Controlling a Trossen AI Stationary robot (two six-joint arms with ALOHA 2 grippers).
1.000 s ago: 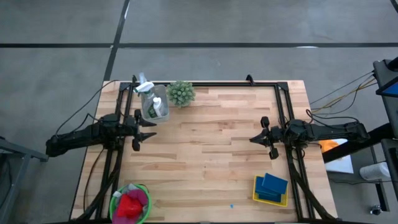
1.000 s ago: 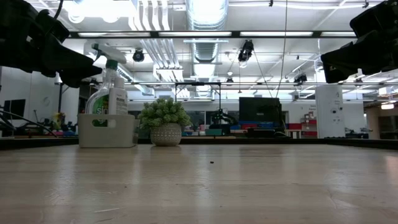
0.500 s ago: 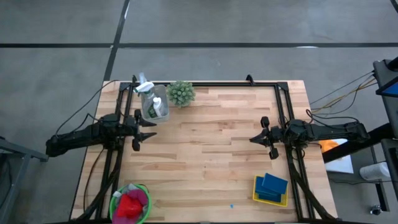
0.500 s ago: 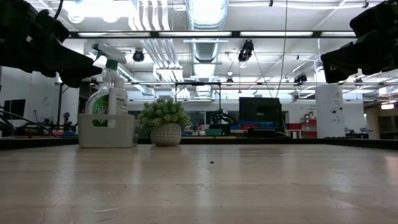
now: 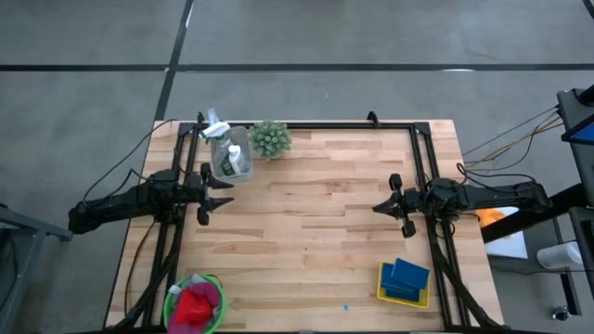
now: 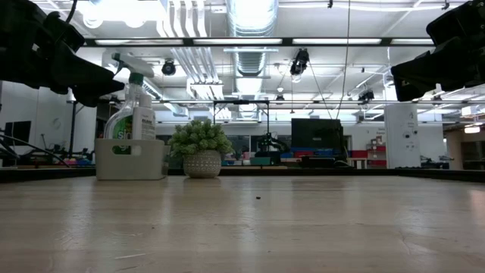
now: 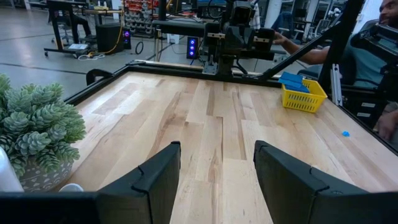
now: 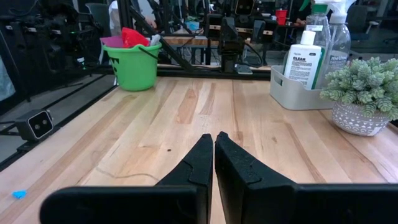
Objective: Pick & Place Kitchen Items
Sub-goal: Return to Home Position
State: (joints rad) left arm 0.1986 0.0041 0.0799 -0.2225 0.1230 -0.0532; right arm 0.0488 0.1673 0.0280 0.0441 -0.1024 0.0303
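Clear bottles with white caps (image 5: 228, 156) stand in a pale bin (image 8: 298, 92) at the table's far left. Red and pink cloths (image 5: 195, 303) lie in a green bucket (image 8: 135, 70) at the near left corner. Blue sponges (image 5: 406, 276) lie in a yellow basket (image 7: 303, 98) at the near right. My left gripper (image 5: 225, 194) is open and empty above the table's left side; its fingers show in the left wrist view (image 7: 214, 180). My right gripper (image 5: 379, 207) is shut and empty above the right side; it also shows in the right wrist view (image 8: 214, 158).
A small spiky green plant in a pale pot (image 5: 270, 139) stands beside the bin at the far edge. A tiny blue scrap (image 5: 346, 307) lies near the front edge. Bare wooden table (image 5: 306, 223) stretches between the two arms. A person's arm shows beyond the table (image 7: 298, 53).
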